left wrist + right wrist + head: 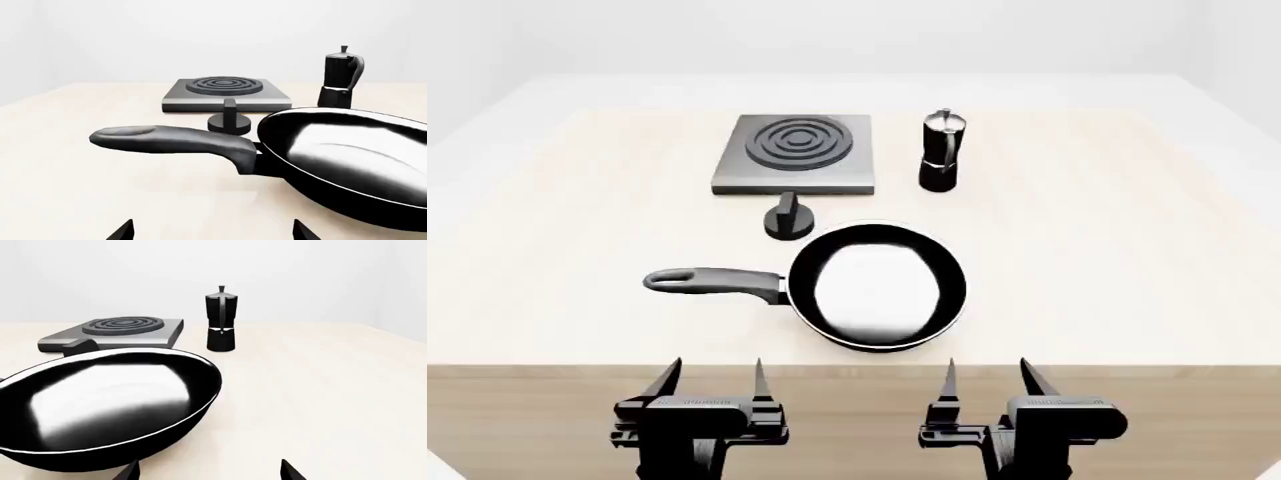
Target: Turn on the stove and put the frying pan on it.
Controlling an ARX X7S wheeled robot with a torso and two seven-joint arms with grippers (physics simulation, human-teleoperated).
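Frying pan [878, 287] sits on worktop [1121, 280] near front edge, handle pointing to robot's left. Stove [793, 154] behind it, knob [787, 219] between stove and pan, just beside pan rim. Moka pot [941, 151] right of stove. Left gripper [711, 385] and right gripper [992, 383] at front edge, fingers wide, holding nothing.

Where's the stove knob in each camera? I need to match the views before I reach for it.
Head view: knob in full sight, between the stove and the pan.
Left wrist view: knob in front of the stove, above the pan handle.
Right wrist view: only its top peeks over the pan rim.
Shared landmark: the moka pot, beside the stove in all three.
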